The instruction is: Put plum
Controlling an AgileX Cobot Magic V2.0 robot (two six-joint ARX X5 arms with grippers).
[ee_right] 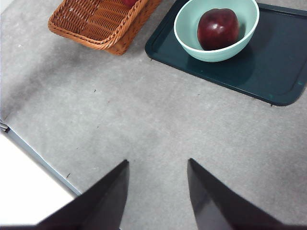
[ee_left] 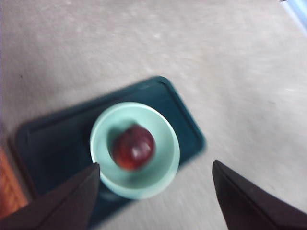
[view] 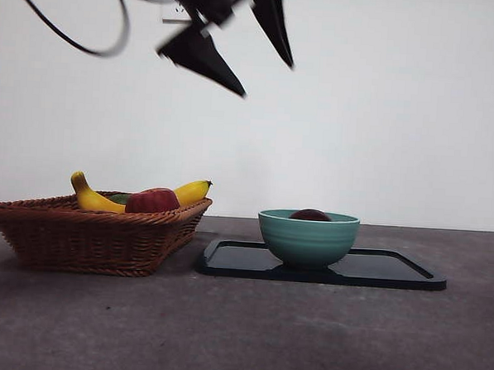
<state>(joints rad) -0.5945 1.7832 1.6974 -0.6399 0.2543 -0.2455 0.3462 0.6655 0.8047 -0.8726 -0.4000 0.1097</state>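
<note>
The dark maroon plum (view: 310,215) lies inside the mint-green bowl (view: 308,240), only its top showing over the rim in the front view. Seen from above, the plum (ee_left: 134,147) rests in the middle of the bowl (ee_left: 169,139). My left gripper (ee_left: 155,164) hangs high over the bowl, open and empty; in the front view this left gripper (view: 267,80) is near the top, above and left of the bowl. My right gripper (ee_right: 158,161) is open and empty over bare table, well away from the plum (ee_right: 218,28) and bowl (ee_right: 187,36).
The bowl stands on a dark tray (view: 392,271). To its left is a wicker basket (view: 95,237) holding a yellow banana (view: 93,198) and a red apple-like fruit (view: 152,201). The table's edge (ee_right: 38,160) runs close beside the right gripper.
</note>
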